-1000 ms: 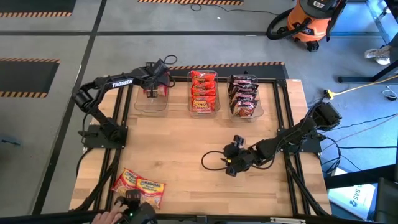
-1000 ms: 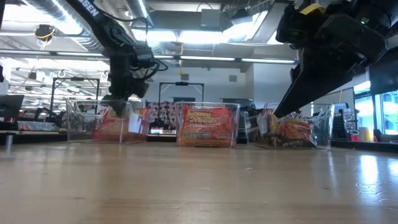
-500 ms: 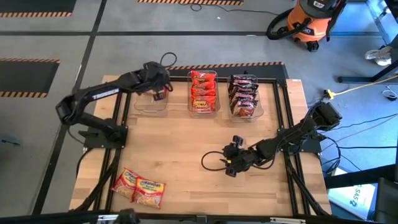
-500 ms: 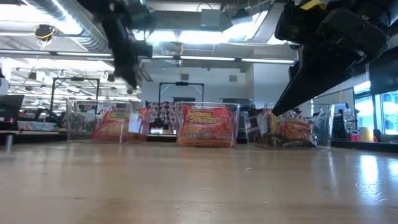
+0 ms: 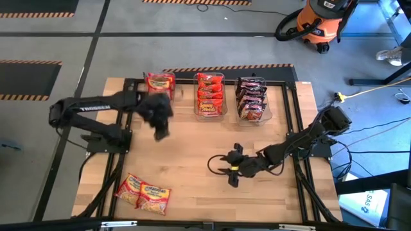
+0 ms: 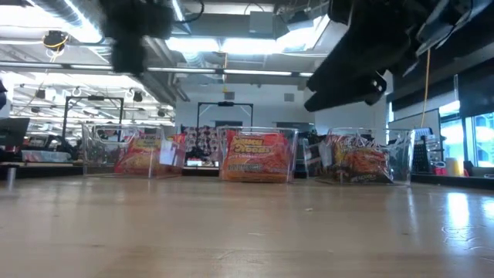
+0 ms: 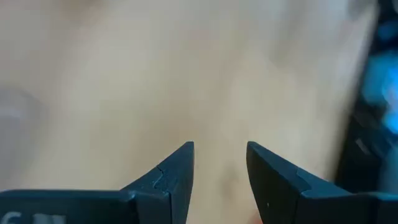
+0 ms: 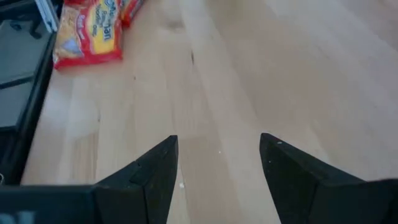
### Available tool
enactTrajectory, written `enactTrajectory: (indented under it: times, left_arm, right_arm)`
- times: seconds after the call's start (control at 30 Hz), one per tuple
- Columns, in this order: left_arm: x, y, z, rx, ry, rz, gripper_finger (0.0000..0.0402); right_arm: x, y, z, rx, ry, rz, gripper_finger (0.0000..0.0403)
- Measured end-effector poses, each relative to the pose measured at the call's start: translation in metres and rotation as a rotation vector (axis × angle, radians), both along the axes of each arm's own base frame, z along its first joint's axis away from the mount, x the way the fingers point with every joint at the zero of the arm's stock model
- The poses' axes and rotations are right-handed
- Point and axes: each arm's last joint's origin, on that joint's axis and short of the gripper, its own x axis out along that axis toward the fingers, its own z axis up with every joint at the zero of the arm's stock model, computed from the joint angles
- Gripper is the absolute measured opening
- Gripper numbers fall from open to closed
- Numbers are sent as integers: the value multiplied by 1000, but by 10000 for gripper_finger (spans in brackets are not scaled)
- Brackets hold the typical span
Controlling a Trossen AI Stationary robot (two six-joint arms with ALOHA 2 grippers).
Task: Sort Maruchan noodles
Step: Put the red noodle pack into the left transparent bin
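Mid-sort, both arms empty over the wooden table.

Three clear bins along upper centre of the high view: orange-red packet left, red packets middle, dark packets right. Two loose yellow Maruchan packets at lower left. Left gripper slightly parted, holding nothing; right gripper wide open, holding nothing. Risk: overlapping packets lifted together, or one pushed off the near edge.

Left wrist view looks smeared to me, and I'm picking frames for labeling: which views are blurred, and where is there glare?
Left wrist view: the table is blurred, only the left gripper reads clearly. Low view: the left arm is motion-smeared, ceiling lights glare, and the bins stay readable. High view: slight smear on the left gripper. Right wrist view: sharp, with the yellow packets legible.
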Motion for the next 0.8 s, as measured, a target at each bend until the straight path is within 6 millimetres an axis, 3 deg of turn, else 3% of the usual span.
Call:
enactTrajectory:
  times: [0.13, 0.33, 0.6, 0.8]
  left_arm:
    - [-1, -52, -3, -96, 113, -85, 140]
    - [-11, -118, -7, -76, 191, -76, 140]
    - [-31, -189, -26, -31, 270, -60, 140]
    - [-39, -239, -54, -50, 337, -64, 140]
  right_arm:
    - [8, 5, -8, 38, -35, 24, 209]
    - [24, 17, -22, 151, -112, 117, 209]
    - [56, 36, -38, 181, -89, 170, 209]
    - [78, 47, -43, 176, -61, 176, 209]
